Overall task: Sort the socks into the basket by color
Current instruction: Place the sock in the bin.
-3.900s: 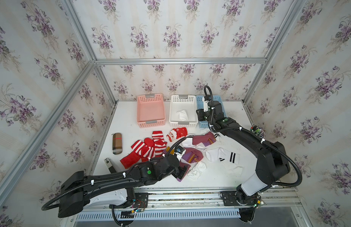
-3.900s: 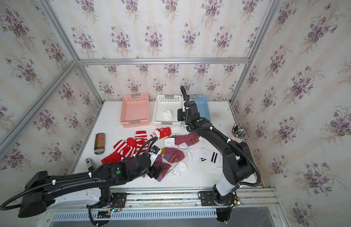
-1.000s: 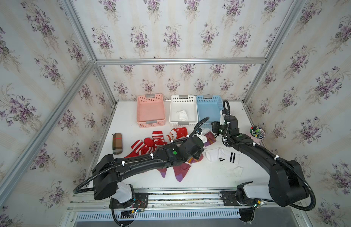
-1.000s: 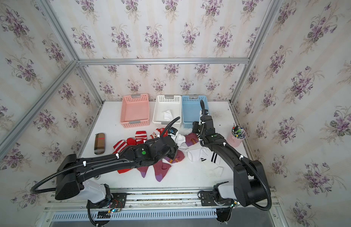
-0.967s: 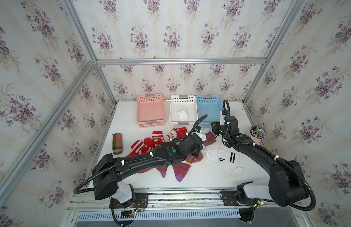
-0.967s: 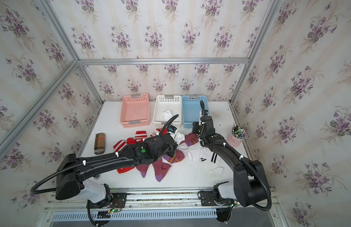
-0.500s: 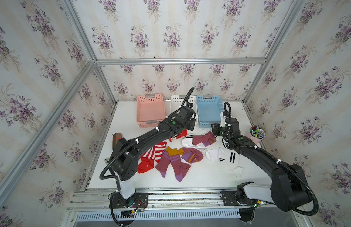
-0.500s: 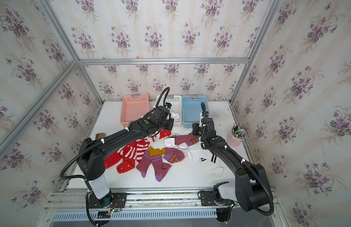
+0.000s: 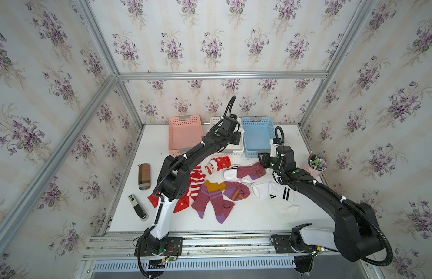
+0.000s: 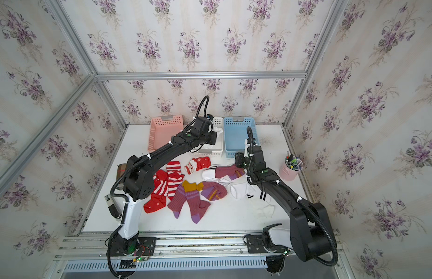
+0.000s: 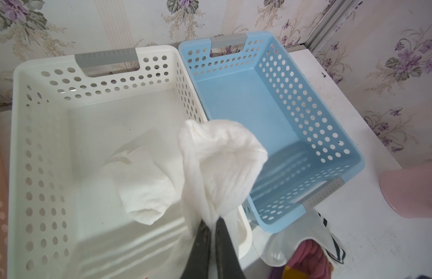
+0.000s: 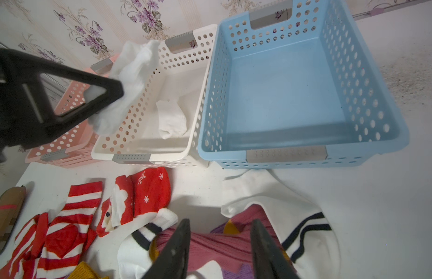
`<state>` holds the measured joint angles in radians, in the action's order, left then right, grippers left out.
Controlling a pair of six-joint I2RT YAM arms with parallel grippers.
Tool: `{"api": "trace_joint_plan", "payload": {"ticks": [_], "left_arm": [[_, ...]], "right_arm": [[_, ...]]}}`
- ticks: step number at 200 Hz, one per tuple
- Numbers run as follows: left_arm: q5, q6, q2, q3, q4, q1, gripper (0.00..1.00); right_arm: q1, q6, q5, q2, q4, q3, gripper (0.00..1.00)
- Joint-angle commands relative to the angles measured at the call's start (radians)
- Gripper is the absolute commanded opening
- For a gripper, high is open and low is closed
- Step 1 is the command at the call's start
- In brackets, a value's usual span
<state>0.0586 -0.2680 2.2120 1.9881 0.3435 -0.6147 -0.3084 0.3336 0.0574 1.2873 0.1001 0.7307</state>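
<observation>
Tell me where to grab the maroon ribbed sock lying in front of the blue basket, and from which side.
Pinch the maroon ribbed sock at mid-length, straight down from above, jaws across its narrow width. It lies flat over a white black-banded sock, so a shallow pinch on the top layer likely lifts it alone. The open right gripper hangs over it.

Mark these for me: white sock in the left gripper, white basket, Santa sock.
white sock (image 11: 219, 154), left wrist view, on its bunched middle.
white basket (image 11: 41, 169), left wrist view, on a perforated side wall.
Santa sock (image 9: 222, 161), in a top view, on the red snowflake part.
</observation>
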Motion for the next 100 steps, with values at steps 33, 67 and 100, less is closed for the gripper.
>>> {"api": "trace_joint_plan", "payload": {"ticks": [33,67,100], "left_arm": [[-0.025,0.001,0.101,0.092,0.002,0.039,0.08],[-0.019,0.003,0.101,0.08,0.002,0.049,0.17],[-0.021,0.005,0.091,0.077,0.01,0.058,0.42]], "right_arm": [[-0.009,0.013,0.009,-0.029,0.008,0.0,0.43],[-0.018,0.016,0.014,-0.025,0.008,-0.002,0.44],[-0.039,0.018,0.003,-0.013,0.013,-0.001,0.43]]}}
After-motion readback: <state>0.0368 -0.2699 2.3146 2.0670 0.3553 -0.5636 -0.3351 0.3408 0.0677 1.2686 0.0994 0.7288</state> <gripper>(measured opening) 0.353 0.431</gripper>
